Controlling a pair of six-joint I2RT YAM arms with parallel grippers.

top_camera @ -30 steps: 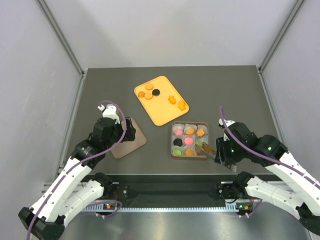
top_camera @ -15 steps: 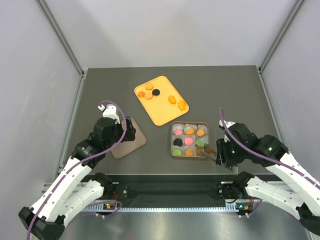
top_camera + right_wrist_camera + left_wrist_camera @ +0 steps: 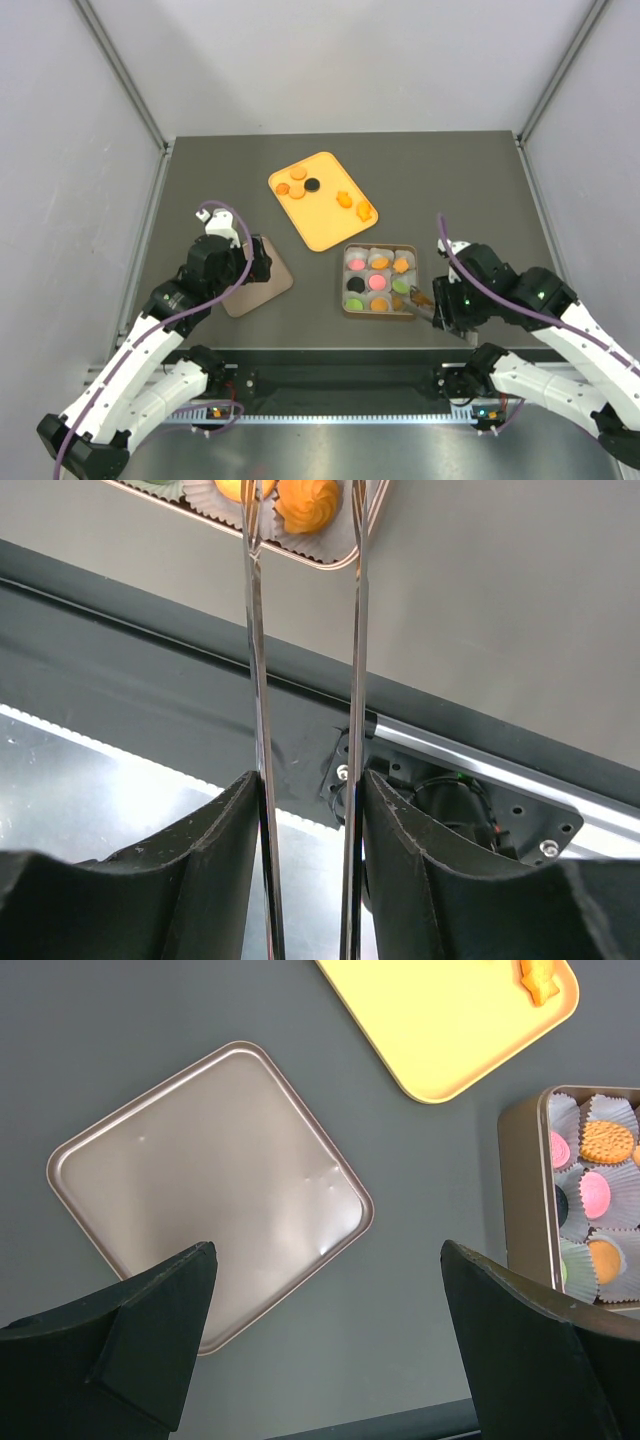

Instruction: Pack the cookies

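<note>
Top external view, entries running left to right, each placed against the square gold-coloured metal tin.

1. Left gripper: fingers spread wide, nothing between them. It hangs over the next item, well left of the tin.
2. Flat gold-coloured square metal lid, rounded corners, lying turned like a diamond on the dark grey table. It is left of the tin and apart from it.
3. Orange-yellow rectangular plastic tray, behind the tin and slightly left, its near corner close to the tin's far rim. It carries loose cookies: three round orange, one black, two irregular orange.
4. The tin itself, three rows of three white pleated paper cups. Cookies lie in the cups (pink, orange, black and green ones can be made out).
5. Right gripper, just right of the tin: closed on a pair of long thin metal tongs. The blades reach over the tin's near right corner, a swirled orange cookie between them. The tips run out of the wrist view, so whether they pinch it cannot be told.
</note>
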